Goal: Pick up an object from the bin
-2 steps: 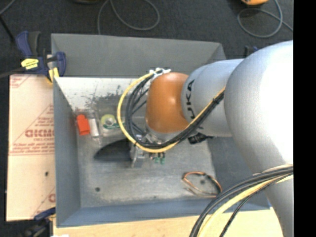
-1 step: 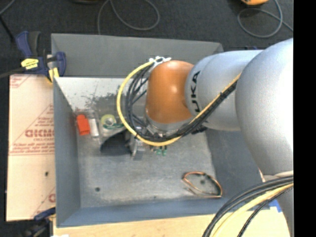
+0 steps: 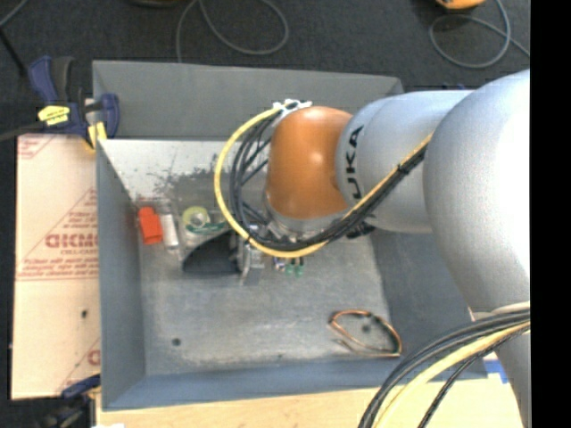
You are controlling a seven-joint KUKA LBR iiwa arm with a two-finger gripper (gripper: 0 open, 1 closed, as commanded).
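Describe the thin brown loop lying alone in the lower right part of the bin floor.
The thin brown loop looks like a band or a length of cord closed into a flattened oval, narrowing toward its right end, with bare floor showing through its middle. Its colour is brown with a slight orange tint; the material cannot be told for sure. It lies flat on the floor of the grey metal bin, in the lower right part, close to the near wall but apparently not against it. Nothing touches it but the floor.
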